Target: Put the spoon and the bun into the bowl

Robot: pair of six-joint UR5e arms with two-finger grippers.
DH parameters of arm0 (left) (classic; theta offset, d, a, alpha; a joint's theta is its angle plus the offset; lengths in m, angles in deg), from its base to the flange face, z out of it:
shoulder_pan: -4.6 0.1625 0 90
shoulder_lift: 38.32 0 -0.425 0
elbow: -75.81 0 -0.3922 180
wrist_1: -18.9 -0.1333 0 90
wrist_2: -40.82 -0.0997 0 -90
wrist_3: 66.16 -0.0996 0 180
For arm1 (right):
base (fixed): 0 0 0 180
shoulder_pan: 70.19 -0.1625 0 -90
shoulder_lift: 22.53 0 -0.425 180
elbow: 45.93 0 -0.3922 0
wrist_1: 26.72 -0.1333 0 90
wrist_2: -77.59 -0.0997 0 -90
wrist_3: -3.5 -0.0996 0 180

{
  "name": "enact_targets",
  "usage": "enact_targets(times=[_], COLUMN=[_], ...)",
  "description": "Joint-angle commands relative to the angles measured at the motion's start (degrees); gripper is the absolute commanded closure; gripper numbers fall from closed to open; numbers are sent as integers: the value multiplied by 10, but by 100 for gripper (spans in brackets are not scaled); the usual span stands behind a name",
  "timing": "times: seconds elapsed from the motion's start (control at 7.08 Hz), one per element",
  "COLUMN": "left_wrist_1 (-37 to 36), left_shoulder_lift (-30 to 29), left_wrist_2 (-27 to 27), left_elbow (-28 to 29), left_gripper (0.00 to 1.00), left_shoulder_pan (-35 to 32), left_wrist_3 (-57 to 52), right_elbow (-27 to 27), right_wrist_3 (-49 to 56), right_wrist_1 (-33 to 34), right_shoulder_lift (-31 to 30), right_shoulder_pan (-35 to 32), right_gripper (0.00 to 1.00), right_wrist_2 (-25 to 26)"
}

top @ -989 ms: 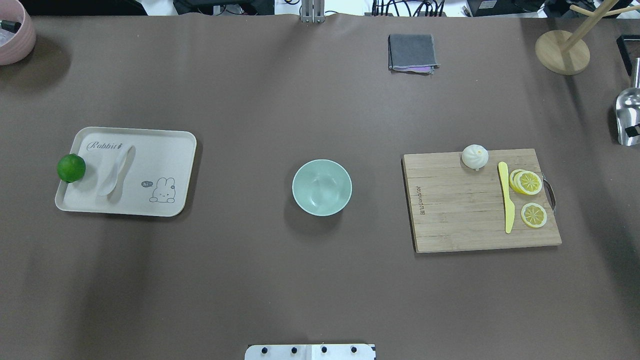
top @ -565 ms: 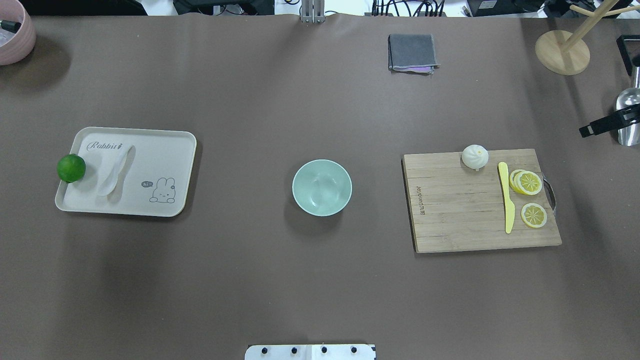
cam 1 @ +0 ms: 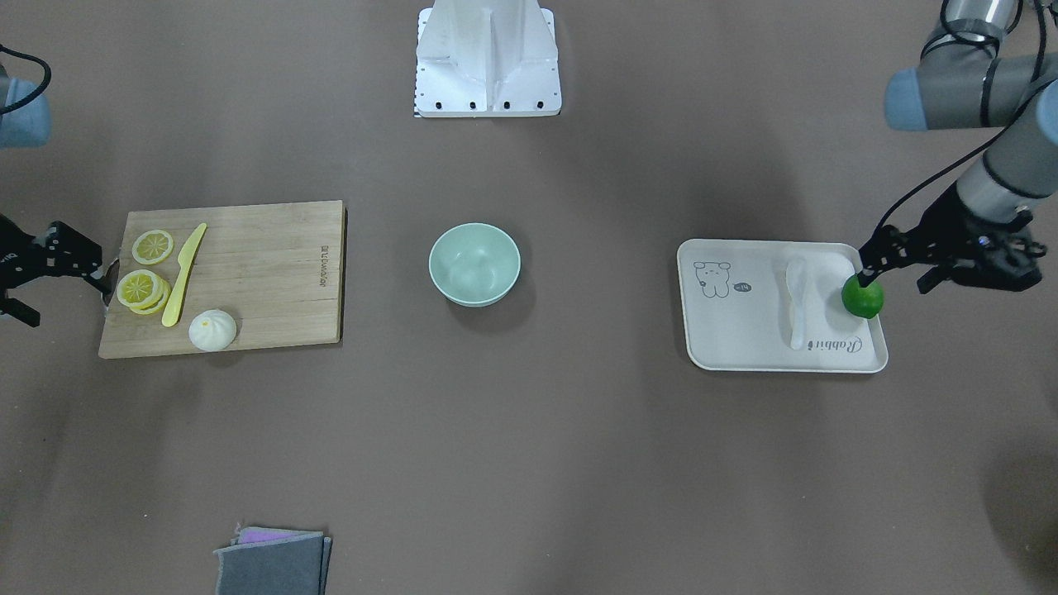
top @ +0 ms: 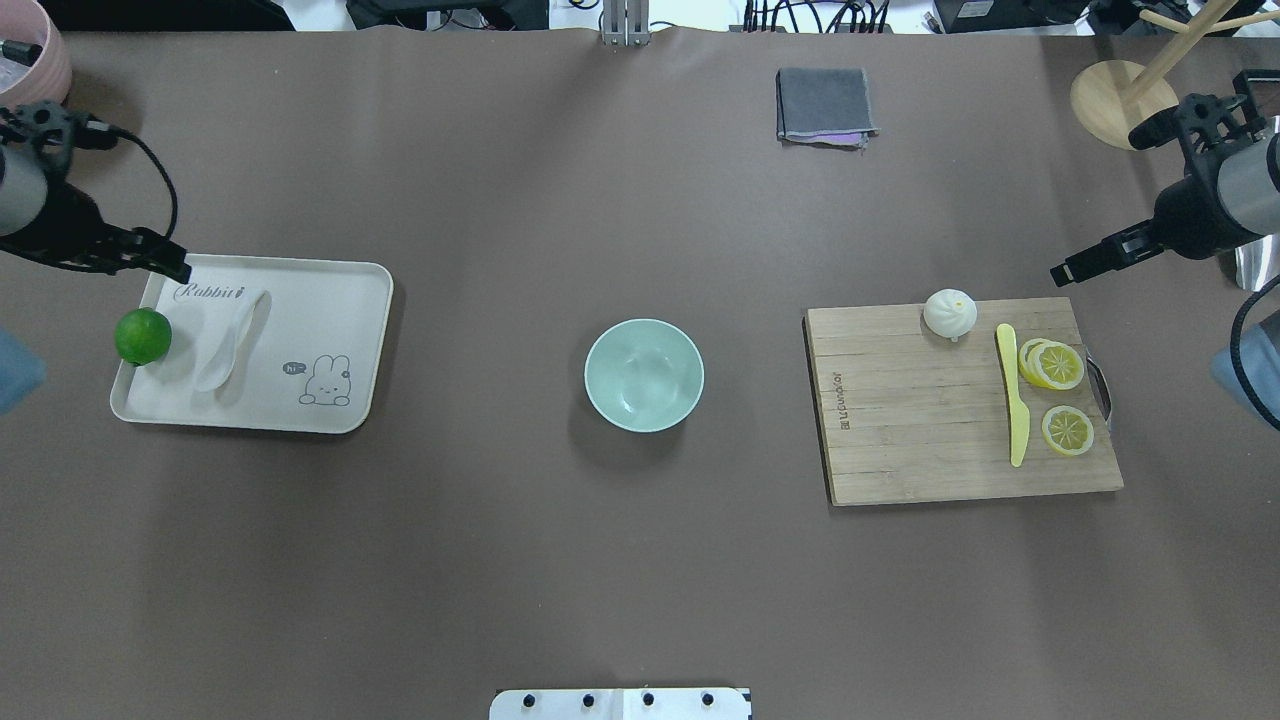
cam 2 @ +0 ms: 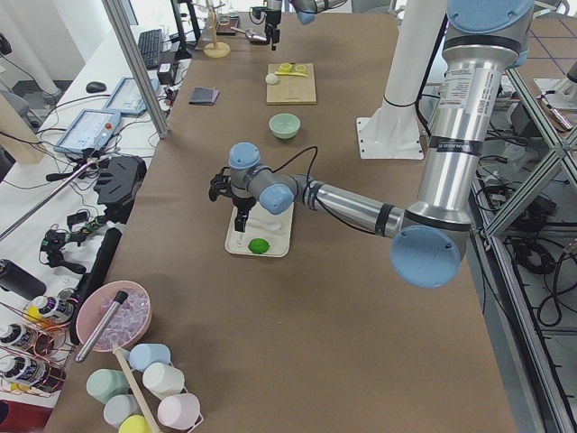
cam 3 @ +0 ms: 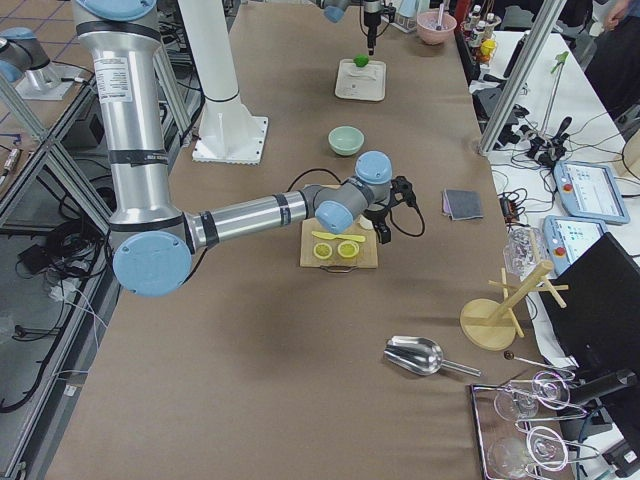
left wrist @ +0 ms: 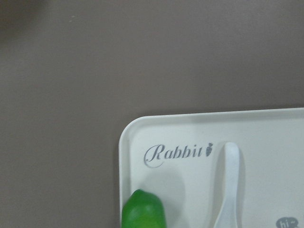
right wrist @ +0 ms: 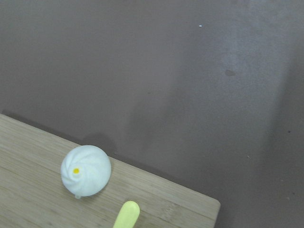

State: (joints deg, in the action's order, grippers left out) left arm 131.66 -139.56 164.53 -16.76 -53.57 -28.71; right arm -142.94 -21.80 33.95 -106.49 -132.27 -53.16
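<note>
The white spoon (top: 230, 340) lies on a cream tray (top: 330, 310) at the left; it also shows in the left wrist view (left wrist: 228, 190). The white bun (top: 950, 313) sits at the far edge of a wooden cutting board (top: 920, 420) at the right, and in the right wrist view (right wrist: 86, 170). The mint-green bowl (top: 643, 375) stands empty at the table's middle. My left gripper (top: 165, 266) hovers open over the tray's far left corner, near the lime. My right gripper (top: 1075, 268) hovers open, right of the bun and beyond the board's far right corner.
A green lime (top: 142, 336) sits on the tray's left edge. A yellow knife (top: 1015, 395) and lemon slices (top: 1055, 365) lie on the board. A folded grey cloth (top: 823, 105), a wooden stand (top: 1125, 105) and a pink bowl (top: 30, 60) are at the far edge.
Both arms have come into the overhead view from the sides, the right one first. The spoon, bun and bowl have not moved.
</note>
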Motion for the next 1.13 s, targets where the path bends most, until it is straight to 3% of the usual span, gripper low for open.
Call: enact_targets(times=[0.0,0.71,0.85,0.99], left_wrist_1=[1,8,8,7], left_shoulder_lift=[-31,-31,-30,-30], left_wrist_2=[-18,-17,-18,-18], left_elbow=[34,62,57,58], left_gripper=[13,34,80,100], left_shoulder_pan=[45,81,80,80], left_wrist_3=[2,4,1,-3], right_elbow=[2,6,4,5], right_wrist_3=[-47,-53,-57,-60], right_wrist_1=[2,2,2,2], right_shoulder_lift=[23,41,42,42], right_shoulder_pan=[34,66,66,68], right_gripper=[2,4,4,4], right_wrist_2=[10,31,31,31])
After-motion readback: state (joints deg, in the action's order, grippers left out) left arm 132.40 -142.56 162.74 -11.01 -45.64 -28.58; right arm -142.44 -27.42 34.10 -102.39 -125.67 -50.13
